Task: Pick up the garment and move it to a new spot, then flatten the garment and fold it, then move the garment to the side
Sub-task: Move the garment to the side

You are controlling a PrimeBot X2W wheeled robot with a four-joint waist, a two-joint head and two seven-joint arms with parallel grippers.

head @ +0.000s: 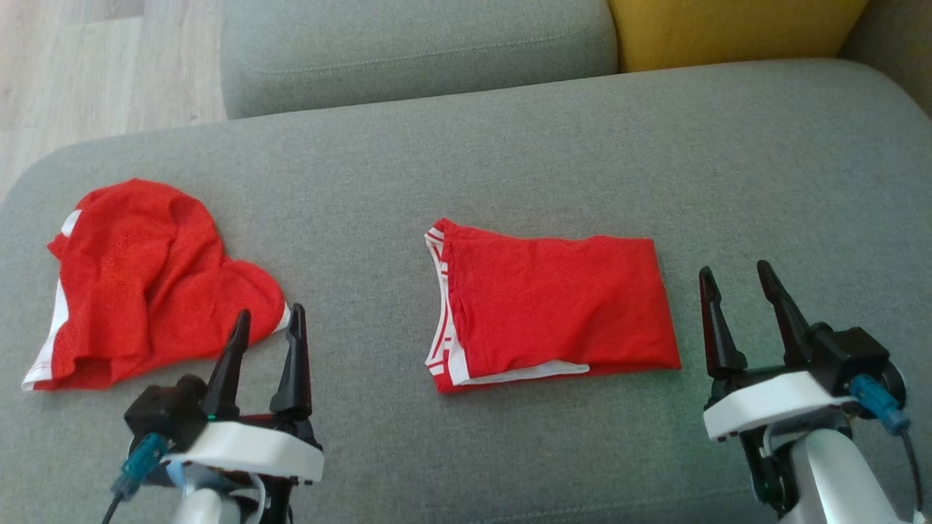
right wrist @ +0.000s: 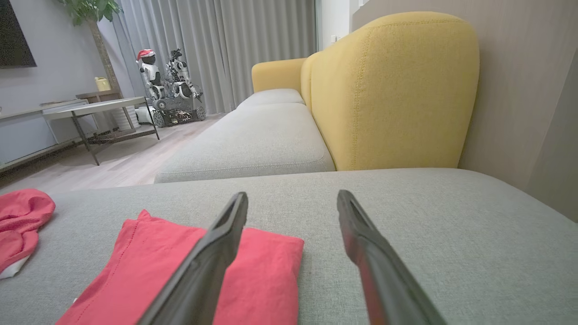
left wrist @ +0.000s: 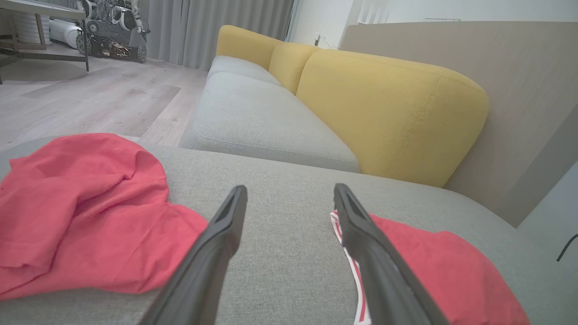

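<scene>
Your right gripper (head: pixel 735 271) and left gripper (head: pixel 270 313) both hang spread wide and empty over the grey fabric sofa cushion (head: pixel 510 160), with the folded red white-trimmed garment (head: pixel 553 306) lying between them, long axis running left to right, its short edge nearer your right gripper.

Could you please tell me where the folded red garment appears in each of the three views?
Head view: folded garment at centre.
Left wrist view: folded garment at lower right.
Right wrist view: folded garment at lower left.
Shared landmark: the yellow cushion behind the seat.
</scene>
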